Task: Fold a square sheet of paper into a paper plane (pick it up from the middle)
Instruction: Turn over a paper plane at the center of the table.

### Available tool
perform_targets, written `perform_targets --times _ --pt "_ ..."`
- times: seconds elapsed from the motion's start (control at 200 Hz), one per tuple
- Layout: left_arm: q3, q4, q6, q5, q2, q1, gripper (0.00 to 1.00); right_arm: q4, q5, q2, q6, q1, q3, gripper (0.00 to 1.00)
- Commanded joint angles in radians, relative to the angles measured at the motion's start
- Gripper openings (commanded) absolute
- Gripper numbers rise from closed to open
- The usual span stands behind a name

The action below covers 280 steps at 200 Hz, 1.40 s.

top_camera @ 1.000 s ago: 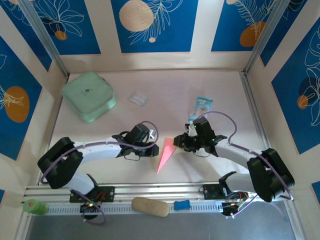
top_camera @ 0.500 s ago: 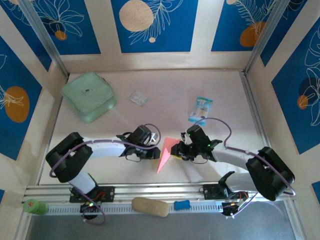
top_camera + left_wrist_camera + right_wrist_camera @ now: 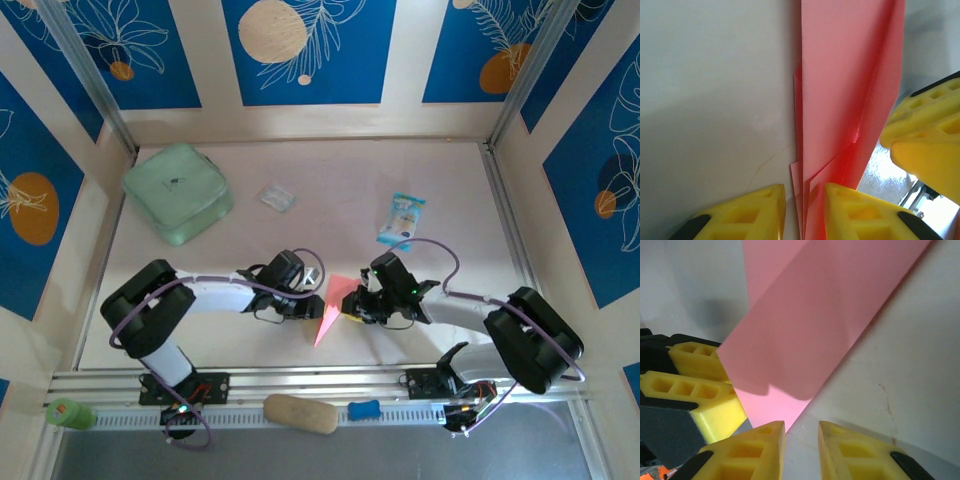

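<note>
The salmon-pink paper plane [image 3: 333, 305] lies on the pale table [image 3: 450, 180] as a long folded dart, its point toward the arm bases and its wide end away from them; the left gripper [image 3: 308, 308] sits just to the plane's left, touching its long edge; in the left wrist view the gap between the yellow fingers [image 3: 747, 215] is narrow and the plane's fanned layers run into it, though I cannot tell whether they are pinched; the right gripper [image 3: 352, 308] is just to the plane's right, jaws a narrow slit apart with bare table between them, the plane's corner ending beside one fingertip; beyond the plane's wide end, well apart, lie a small clear wrapper [image 3: 277, 197], a blue-and-white snack packet [image 3: 402, 218] and, far left, a mint-green pouch [image 3: 178, 193].
</note>
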<state>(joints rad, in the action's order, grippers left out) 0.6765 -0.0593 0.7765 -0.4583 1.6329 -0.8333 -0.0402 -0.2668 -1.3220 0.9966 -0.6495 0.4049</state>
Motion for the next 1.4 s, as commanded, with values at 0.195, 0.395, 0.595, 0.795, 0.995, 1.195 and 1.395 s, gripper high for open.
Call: perform_targets --times 0.195,0.395,0.595,0.795,0.995,1.195,1.395 --pt "0.003 -0.034 -0.011 -0.081 0.031 0.003 0.2 -0.041 -0.035 -0.046 0.013 -0.018 -0.005 0.17" --pt "0.01 -0.044 -0.016 -0.111 0.042 0.001 0.23 -0.053 -0.044 -0.062 0.014 -0.024 -0.003 0.16" --pt "0.005 -0.074 -0.002 -0.124 0.062 -0.003 0.25 -0.072 -0.058 -0.081 0.016 -0.027 -0.004 0.16" --pt "0.003 -0.118 0.02 -0.149 0.064 -0.004 0.23 -0.093 -0.066 -0.088 0.023 -0.027 -0.011 0.15" --pt "0.005 -0.134 0.028 -0.158 0.065 -0.006 0.21 -0.106 -0.066 -0.086 0.03 -0.027 -0.021 0.13" --pt "0.011 -0.114 0.018 -0.151 0.078 -0.012 0.2 -0.12 -0.069 -0.086 0.036 -0.027 -0.029 0.13" --pt "0.037 -0.033 -0.018 -0.107 0.071 -0.026 0.13 -0.117 -0.068 -0.077 0.037 -0.025 -0.029 0.13"
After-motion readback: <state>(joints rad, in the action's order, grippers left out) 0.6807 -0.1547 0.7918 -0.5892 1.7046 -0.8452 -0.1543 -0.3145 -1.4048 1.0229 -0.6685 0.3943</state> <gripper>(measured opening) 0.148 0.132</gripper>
